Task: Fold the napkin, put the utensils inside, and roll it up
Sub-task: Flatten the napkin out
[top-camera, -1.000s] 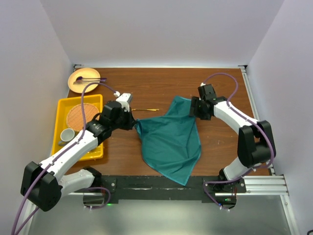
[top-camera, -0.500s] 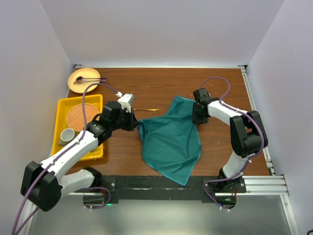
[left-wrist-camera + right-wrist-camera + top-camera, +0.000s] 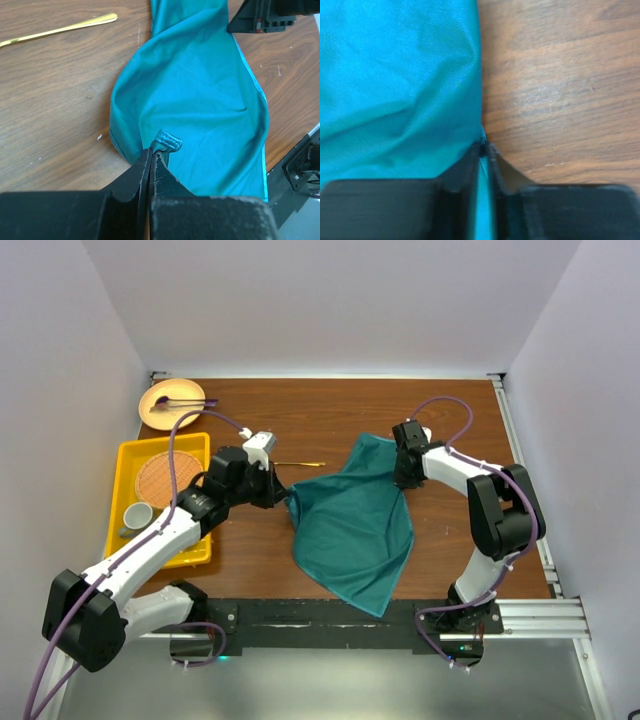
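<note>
The teal napkin (image 3: 350, 525) lies crumpled on the wooden table, between the two arms. My left gripper (image 3: 283, 495) is shut on its left corner; in the left wrist view a small hem fold of the napkin (image 3: 200, 100) sticks out past the left gripper (image 3: 151, 152). My right gripper (image 3: 400, 477) sits low at the cloth's upper right edge. In the right wrist view the right gripper (image 3: 485, 147) has its jaws closed on a thin strip of the napkin (image 3: 395, 75). A gold fork (image 3: 298, 464) lies on bare wood behind the left gripper and shows as the same fork (image 3: 60, 31) in the left wrist view.
A yellow tray (image 3: 130, 455) at the left holds a round woven mat (image 3: 165, 478) and a white cup (image 3: 137, 515). A pale plate (image 3: 172, 400) with a purple-ended stick sits at the back left corner. A metal rail (image 3: 520, 450) runs along the table's right edge.
The right gripper came down onto the napkin's upper right edge and closed on it. The left gripper carried its corner slightly to the right, bunching the cloth.
</note>
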